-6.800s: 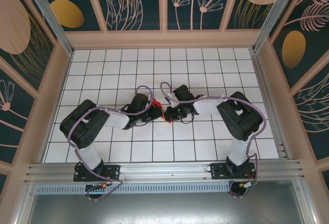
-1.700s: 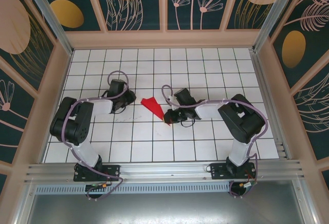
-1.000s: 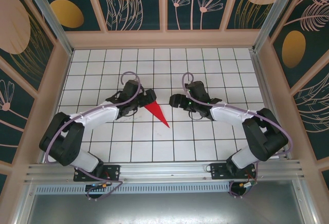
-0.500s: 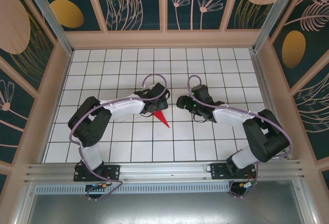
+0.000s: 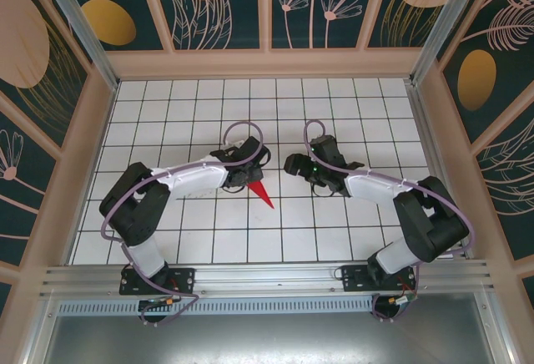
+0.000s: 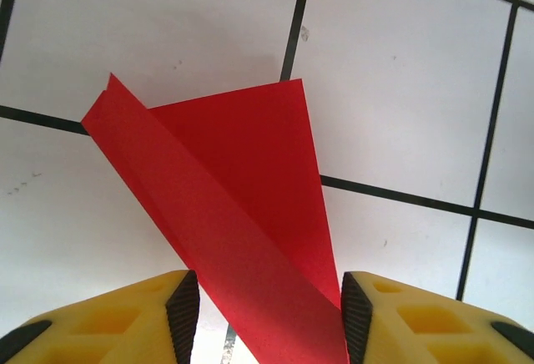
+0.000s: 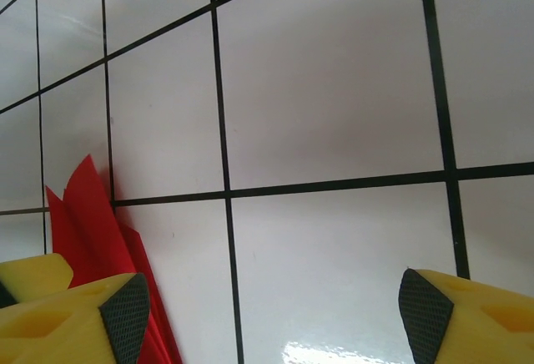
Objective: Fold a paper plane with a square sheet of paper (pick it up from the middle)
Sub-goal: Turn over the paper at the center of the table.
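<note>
The paper plane [image 5: 262, 196] is a narrow red dart lying on the white tiled table [image 5: 334, 222], its tip pointing toward the near edge. Its wide end is hidden under my left gripper [image 5: 248, 172]. In the left wrist view the creased red plane [image 6: 242, 189] runs down between the two black pads, and the right pad [image 6: 356, 314] touches its edge. My left gripper [image 6: 269, 318] is closing, its jaws half closed around the plane. About one tile to the right, my right gripper [image 5: 293, 164] is open with nothing between its fingers. The plane's raised flaps [image 7: 88, 214] stand beside my right gripper's [image 7: 275, 318] left finger.
Wooden frame walls with patterned panels [image 5: 267, 5] enclose the table on three sides. An aluminium rail [image 5: 267, 276] with both arm bases runs along the near edge. Bare tiles [image 5: 250, 105] lie behind and in front of the arms.
My left gripper has swung right over the plane's wide end, covering it, and its jaws have widened around the paper. The right gripper has moved up and to the right and has opened.
</note>
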Motion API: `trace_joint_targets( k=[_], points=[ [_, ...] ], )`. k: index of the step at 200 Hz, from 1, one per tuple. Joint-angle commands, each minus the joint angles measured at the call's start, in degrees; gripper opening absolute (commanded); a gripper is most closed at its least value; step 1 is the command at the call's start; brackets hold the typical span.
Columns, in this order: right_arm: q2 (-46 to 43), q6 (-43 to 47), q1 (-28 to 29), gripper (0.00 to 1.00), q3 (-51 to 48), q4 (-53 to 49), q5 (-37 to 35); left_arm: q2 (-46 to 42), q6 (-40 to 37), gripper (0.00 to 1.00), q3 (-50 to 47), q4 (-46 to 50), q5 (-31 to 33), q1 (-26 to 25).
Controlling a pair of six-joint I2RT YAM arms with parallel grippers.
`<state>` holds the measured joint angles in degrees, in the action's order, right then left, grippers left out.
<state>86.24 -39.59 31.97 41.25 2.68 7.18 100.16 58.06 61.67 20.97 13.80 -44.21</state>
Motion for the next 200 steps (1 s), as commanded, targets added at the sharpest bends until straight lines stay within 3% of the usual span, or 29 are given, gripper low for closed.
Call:
trace_joint_targets(
  k=[1,34,85,200],
  points=[
    [0.75,-0.70,-0.14,0.81,1.45,-1.17,0.73,-1.63,1.87,0.47,-1.61,-0.89,-0.92,-0.24],
    [0.86,-0.86,-0.15,0.80,1.54,-1.36,0.73,-1.61,2.37,0.36,-3.33,-2.48,-2.70,-0.19],
    [1.34,-1.01,-0.06,0.80,1.72,-1.43,0.91,-3.57,3.07,0.32,-4.89,-2.69,-2.82,-0.22],
    [2.18,-1.19,0.29,0.78,2.07,-1.72,0.65,-4.10,1.47,0.43,-9.18,-7.06,-8.92,-0.19]
  ],
)
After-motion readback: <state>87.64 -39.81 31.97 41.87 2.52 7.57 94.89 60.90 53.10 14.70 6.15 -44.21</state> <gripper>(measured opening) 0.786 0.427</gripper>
